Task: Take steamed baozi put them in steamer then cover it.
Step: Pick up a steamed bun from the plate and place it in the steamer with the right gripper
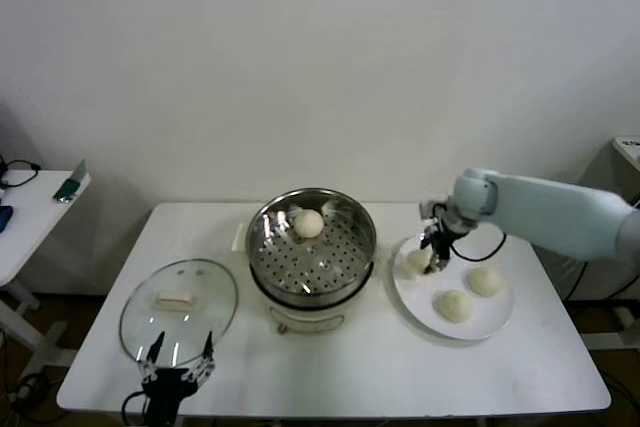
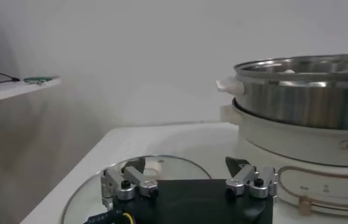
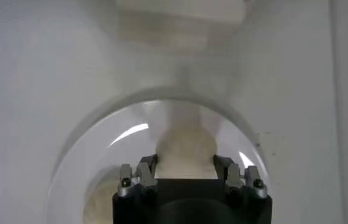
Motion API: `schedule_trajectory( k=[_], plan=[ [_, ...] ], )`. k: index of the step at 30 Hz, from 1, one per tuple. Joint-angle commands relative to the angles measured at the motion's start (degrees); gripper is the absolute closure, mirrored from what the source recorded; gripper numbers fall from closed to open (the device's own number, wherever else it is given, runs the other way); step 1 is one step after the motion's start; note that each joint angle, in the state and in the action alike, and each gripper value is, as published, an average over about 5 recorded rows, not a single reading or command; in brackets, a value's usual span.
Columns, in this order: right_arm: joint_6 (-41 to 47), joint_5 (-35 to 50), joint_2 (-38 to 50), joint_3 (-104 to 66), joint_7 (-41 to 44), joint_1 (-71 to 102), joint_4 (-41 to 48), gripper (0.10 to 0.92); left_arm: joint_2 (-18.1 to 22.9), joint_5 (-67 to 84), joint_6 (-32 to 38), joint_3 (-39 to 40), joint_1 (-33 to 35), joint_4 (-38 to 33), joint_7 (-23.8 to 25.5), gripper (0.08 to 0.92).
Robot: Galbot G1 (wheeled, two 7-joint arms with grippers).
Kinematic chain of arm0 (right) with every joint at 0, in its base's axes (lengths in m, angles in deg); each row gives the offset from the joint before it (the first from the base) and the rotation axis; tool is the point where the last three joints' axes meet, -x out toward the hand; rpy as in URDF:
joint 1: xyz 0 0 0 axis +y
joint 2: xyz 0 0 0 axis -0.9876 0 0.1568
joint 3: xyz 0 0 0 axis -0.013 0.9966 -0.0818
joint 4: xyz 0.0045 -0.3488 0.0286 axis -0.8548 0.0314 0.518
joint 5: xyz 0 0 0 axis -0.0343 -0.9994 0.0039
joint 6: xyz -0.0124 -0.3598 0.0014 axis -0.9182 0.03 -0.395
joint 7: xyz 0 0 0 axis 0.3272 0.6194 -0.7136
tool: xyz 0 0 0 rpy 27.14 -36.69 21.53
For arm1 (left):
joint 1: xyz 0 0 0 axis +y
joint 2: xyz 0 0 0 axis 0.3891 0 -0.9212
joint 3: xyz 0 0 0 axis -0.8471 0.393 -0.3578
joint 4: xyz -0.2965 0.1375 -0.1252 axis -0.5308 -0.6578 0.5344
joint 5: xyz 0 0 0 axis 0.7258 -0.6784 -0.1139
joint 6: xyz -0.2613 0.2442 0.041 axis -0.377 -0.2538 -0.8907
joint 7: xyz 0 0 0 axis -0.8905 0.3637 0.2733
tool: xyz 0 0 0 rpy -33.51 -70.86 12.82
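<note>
The steamer (image 1: 262, 247) stands on its cream pot base (image 1: 300, 322) at the table's middle, with one baozi (image 1: 309, 224) in it at the back. Three baozi lie on a white plate (image 1: 492, 325) to its right. My right gripper (image 1: 434, 263) is down on the plate's nearest-to-steamer baozi (image 1: 416, 260). In the right wrist view its fingers (image 3: 148, 169) press both sides of that baozi (image 3: 184, 146). The cover (image 1: 185, 322) lies flat at the front left. My left gripper (image 1: 180, 357) hovers open at its near edge, seen in the left wrist view (image 2: 184, 164) over the glass cover (image 2: 161, 167).
The other two plate baozi (image 1: 485, 281) (image 1: 453, 305) lie right of the held one. The steamer (image 2: 308, 91) rises right of my left gripper. A side table (image 1: 30, 207) with small items stands at the far left. The wall is close behind.
</note>
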Motion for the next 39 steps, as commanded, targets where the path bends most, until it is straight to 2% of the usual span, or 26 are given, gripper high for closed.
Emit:
schedule_trajectory(
  k=[1, 5, 9, 15, 23, 31, 39],
  plan=[
    [-2.7, 10.2, -1.9, 11.2, 8.1, -27.4, -4.2, 0.389, -0.3, -0.2, -0.2, 0.2, 0.1, -0.4, 0.0, 0.177],
    [0.5, 18.2, -5.6, 9.3, 5.9, -33.8, -9.7, 0.389, -0.7, -0.2, -0.3, 0.5, 0.4, -0.8, 0.0, 0.177],
    [6.0, 23.8, -10.5, 3.2, 0.3, -32.0, -15.7, 0.389, -0.9, -0.2, -0.3, 0.8, 0.4, -1.1, 0.0, 0.177],
    [11.6, 26.4, -22.2, -2.3, -7.2, -22.8, -16.4, 0.389, -1.2, 0.0, -0.3, 0.9, 0.5, -1.6, 0.0, 0.177],
    [12.9, 20.2, -32.3, -2.5, -10.2, -12.1, -7.5, 0.389, -1.7, 0.1, 0.2, 0.5, 0.9, -1.2, -0.2, 0.177],
    [13.0, 14.2, -34.8, -2.3, -11.2, -3.2, 0.8, 0.389, -1.5, 0.7, 0.6, 0.1, 0.8, -1.2, -0.2, 0.177],
    [12.7, 11.6, -36.0, -2.5, -11.5, 0.5, 4.7, 0.387, -1.3, 0.7, 0.6, 0.2, 0.5, -0.6, -0.2, 0.177]
  ],
)
